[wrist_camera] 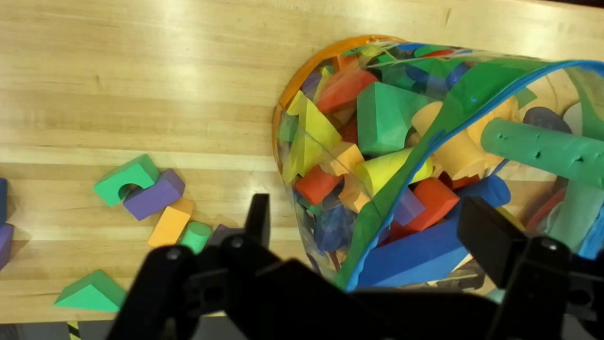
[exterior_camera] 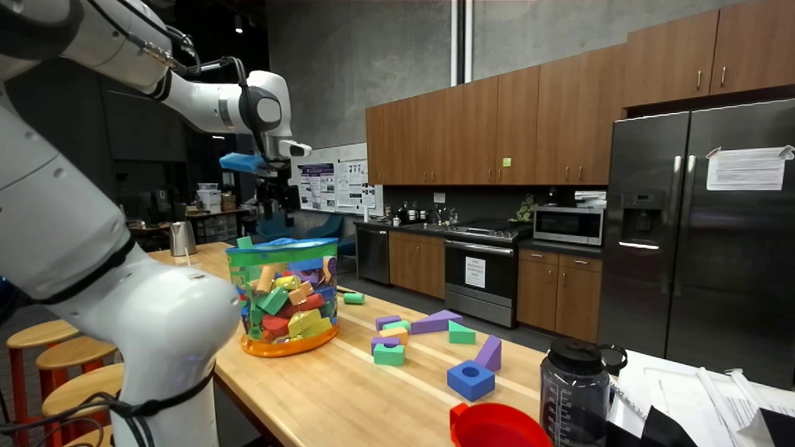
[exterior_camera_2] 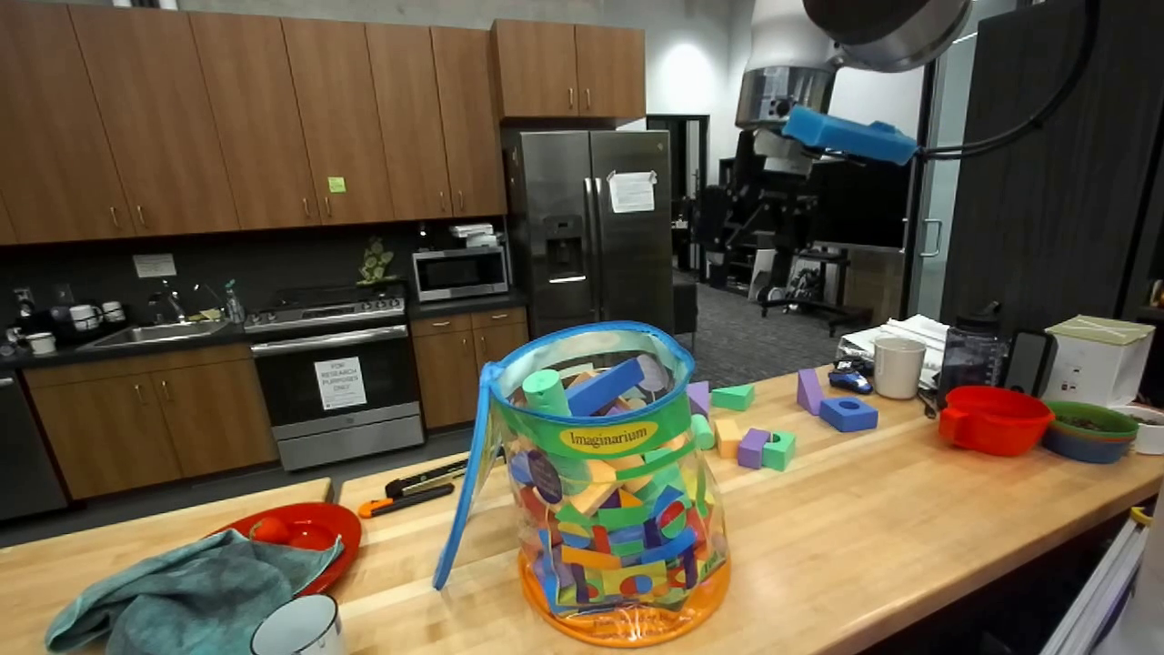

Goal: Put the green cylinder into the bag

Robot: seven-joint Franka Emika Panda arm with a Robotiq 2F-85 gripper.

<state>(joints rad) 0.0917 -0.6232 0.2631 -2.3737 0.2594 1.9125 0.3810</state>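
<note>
Left of and below the pincer (wrist_camera: pixel 372 229) in the wrist view, risk shoving the orange block (wrist_camera: pixel 171 222) by closing on the green cylinder (wrist_camera: pixel 196 236) just beside it. Under the pincer, spread wide and gripping nothing, could snag the rim of the bag (wrist_camera: pixel 476 94) if lowered off-centre. Below and rightward, could knock loose the long green cylinder (wrist_camera: pixel 542 151) slanting in the bag's mouth; cannot tell the intended one. Count from the left: one blue block (wrist_camera: pixel 3 200), one green triangle (wrist_camera: pixel 92 293), one green arch (wrist_camera: pixel 125 172), three purple blocks (wrist_camera: pixel 155 194), one orange, one green cylinder; beneath the pincer, one bag; rightward, one long green cylinder. From an exterior view, add below the pincer a fourth purple block (exterior_camera: pixel 436 321) and a third green cylinder (exterior_camera: pixel 354 298) near the bag.
</note>
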